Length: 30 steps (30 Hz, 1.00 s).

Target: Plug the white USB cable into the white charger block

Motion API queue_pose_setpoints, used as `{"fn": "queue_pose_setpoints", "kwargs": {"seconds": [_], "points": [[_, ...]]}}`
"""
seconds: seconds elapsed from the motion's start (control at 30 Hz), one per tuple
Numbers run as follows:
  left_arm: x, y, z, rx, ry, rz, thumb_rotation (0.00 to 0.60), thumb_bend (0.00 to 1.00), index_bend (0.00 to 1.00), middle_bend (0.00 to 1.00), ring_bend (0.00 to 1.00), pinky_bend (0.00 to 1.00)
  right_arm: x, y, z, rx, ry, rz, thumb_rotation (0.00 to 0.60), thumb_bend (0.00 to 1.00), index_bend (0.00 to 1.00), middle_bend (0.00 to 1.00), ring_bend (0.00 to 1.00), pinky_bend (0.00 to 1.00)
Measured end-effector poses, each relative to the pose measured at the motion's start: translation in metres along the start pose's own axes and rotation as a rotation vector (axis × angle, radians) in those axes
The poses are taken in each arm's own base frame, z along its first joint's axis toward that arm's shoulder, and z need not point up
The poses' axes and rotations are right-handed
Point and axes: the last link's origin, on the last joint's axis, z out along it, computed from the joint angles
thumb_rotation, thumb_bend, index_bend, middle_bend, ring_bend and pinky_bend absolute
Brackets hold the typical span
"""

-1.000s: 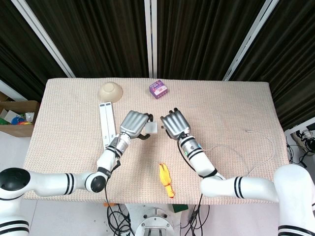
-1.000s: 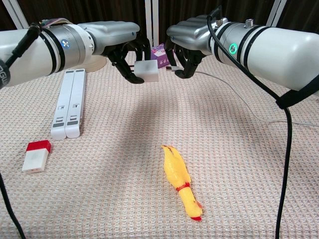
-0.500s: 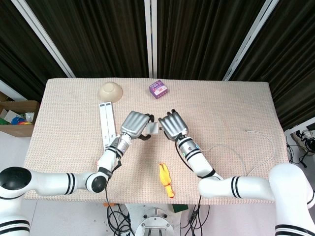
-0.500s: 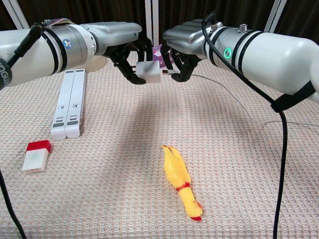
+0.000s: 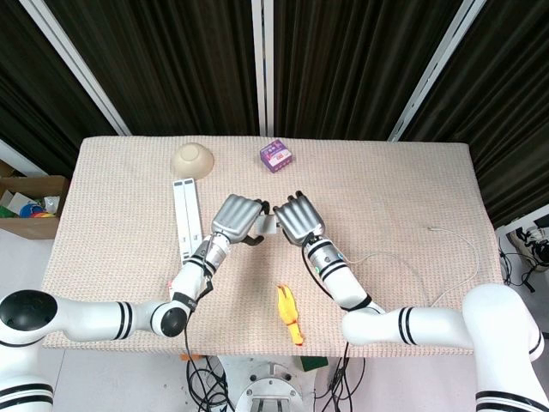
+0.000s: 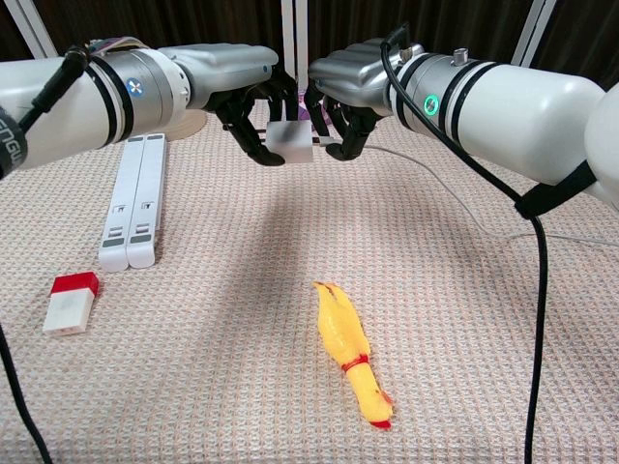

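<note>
My left hand (image 6: pixel 253 101) (image 5: pixel 236 217) holds the white charger block (image 6: pixel 290 141) (image 5: pixel 267 225) above the table's middle. My right hand (image 6: pixel 346 97) (image 5: pixel 293 220) pinches the plug end of the white USB cable (image 6: pixel 455 188) right beside the block. The plug tip (image 6: pixel 324 146) sits at the block's right face; whether it is inside I cannot tell. The cable trails right across the cloth to its far end (image 5: pixel 433 229).
A yellow rubber chicken (image 6: pixel 350 353) (image 5: pixel 290 316) lies near the front. Two white bars (image 6: pixel 135 198) (image 5: pixel 186 215) lie at the left, a white and red block (image 6: pixel 71 302) in front of them. A beige bowl (image 5: pixel 192 159) and purple cube (image 5: pixel 276 155) sit at the back.
Both hands have closed in on each other. The gap between the cable plug and the charger block has shrunk until the plug meets the block's right side.
</note>
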Motion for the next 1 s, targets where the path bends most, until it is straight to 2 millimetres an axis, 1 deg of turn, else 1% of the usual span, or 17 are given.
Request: {"fn": "queue_pose_setpoints", "kwargs": {"seconds": [0.4,0.63,0.77,0.87,1.0], "points": [[0.000,0.003,0.002,0.007,0.004,0.065,0.529,0.29,0.55,0.51,0.74,0.95,0.001,-0.006,0.003,0.001,-0.006,-0.007,0.600,1.00,0.59,0.59,0.37,0.32],[0.000,0.003,0.003,0.014,0.006,0.093,0.530,0.29,0.55,0.51,0.74,0.95,0.001,-0.009,0.005,0.000,-0.016,-0.008,0.600,0.98,0.57,0.58,0.37,0.31],[0.000,0.004,0.003,0.014,0.007,0.094,0.529,0.29,0.55,0.51,0.74,0.95,0.001,-0.011,0.006,0.000,-0.018,0.003,0.600,0.92,0.55,0.58,0.37,0.31],[-0.001,0.004,0.003,0.015,0.006,0.103,0.529,0.29,0.55,0.51,0.74,0.95,0.000,-0.012,0.007,0.000,-0.021,0.010,0.600,0.82,0.53,0.57,0.37,0.30],[-0.002,0.005,0.004,0.014,0.005,0.103,0.526,0.29,0.55,0.51,0.74,0.95,-0.001,-0.014,0.008,0.001,-0.025,0.012,0.600,0.70,0.52,0.56,0.37,0.30]]}}
